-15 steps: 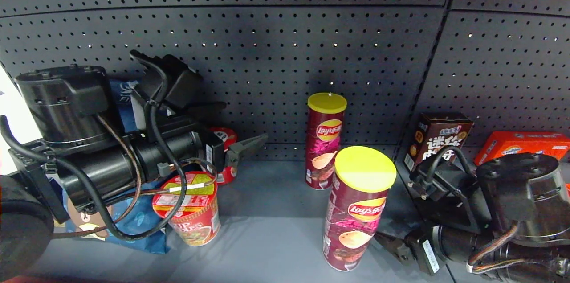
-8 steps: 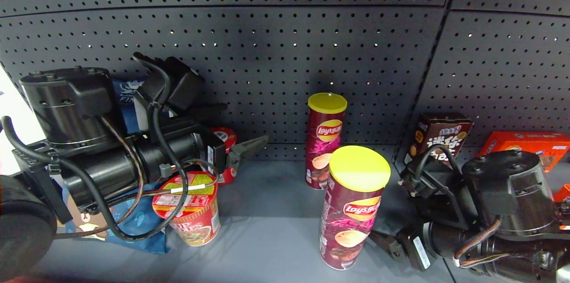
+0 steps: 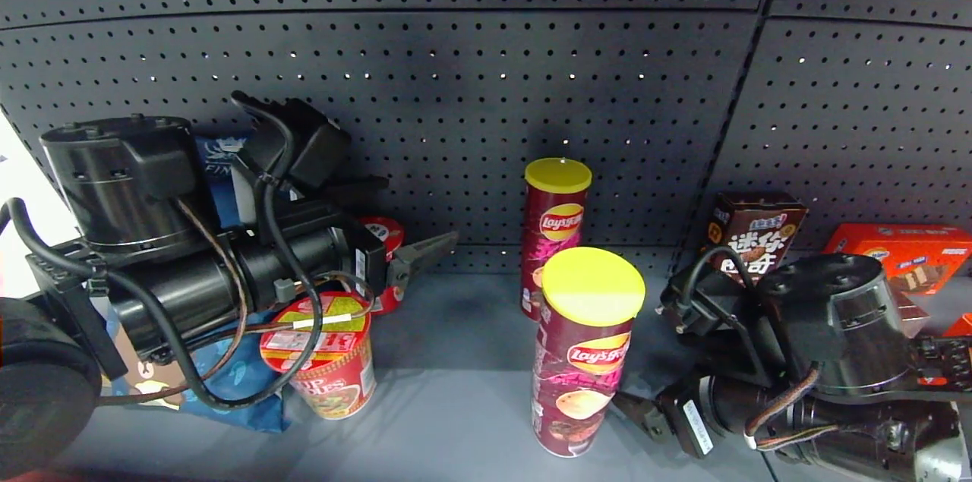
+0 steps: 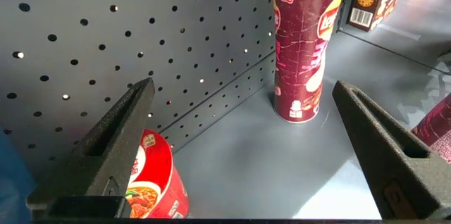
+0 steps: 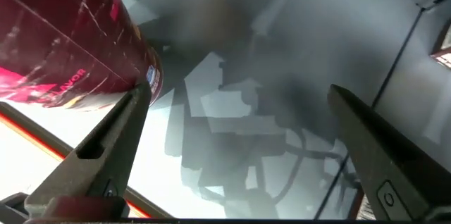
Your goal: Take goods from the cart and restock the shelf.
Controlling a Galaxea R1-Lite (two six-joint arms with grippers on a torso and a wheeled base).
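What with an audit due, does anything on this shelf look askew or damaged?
The front chip can seems to lean slightly toward the right gripper, unlike the upright can behind it. Nothing looks spilled or damaged.

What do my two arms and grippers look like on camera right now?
Both are black, with drum-shaped joints and tubular wrists. Black cables loop over the left arm; a brown braided cable runs along the right arm, near a white label. The left gripper and right gripper each have two dark, rough-textured, wedge-shaped fingers.
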